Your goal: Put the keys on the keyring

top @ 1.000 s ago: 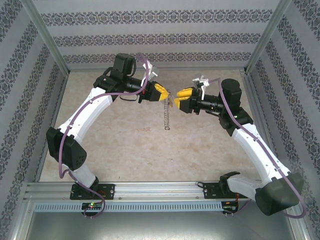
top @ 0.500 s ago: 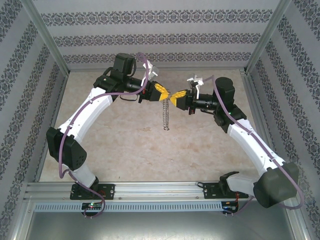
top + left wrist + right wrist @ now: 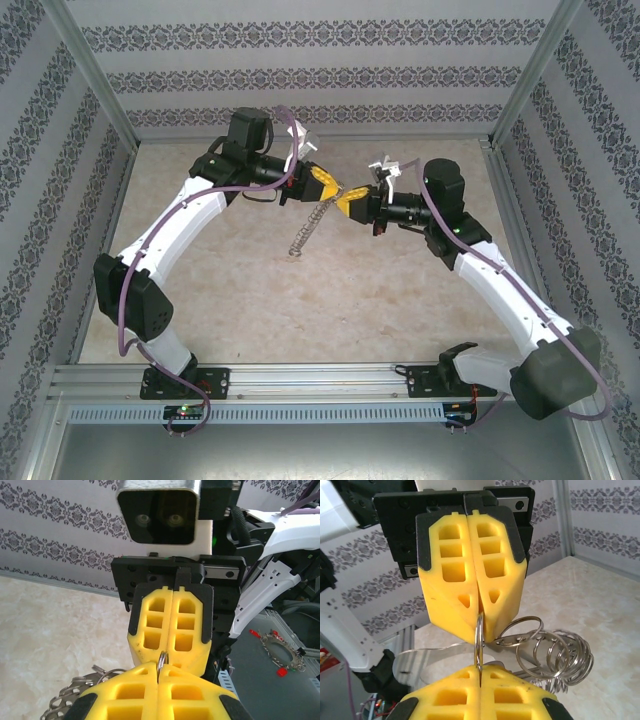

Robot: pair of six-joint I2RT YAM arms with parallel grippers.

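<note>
Though vague overhead, keyring (image 3: 479, 635) crisp wrist-side.

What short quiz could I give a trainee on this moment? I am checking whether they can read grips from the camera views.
1. True or false: the left tool is open.
2. Multiple choice: the right tool is shut on A) the keyring, B) a cable, C) nothing.
3. Short answer: how many tools are pinching the keyring?

Key: 1. False, it is shut on the keyring. 2. A. 3. Two, tip to tip, one from each side.
</note>
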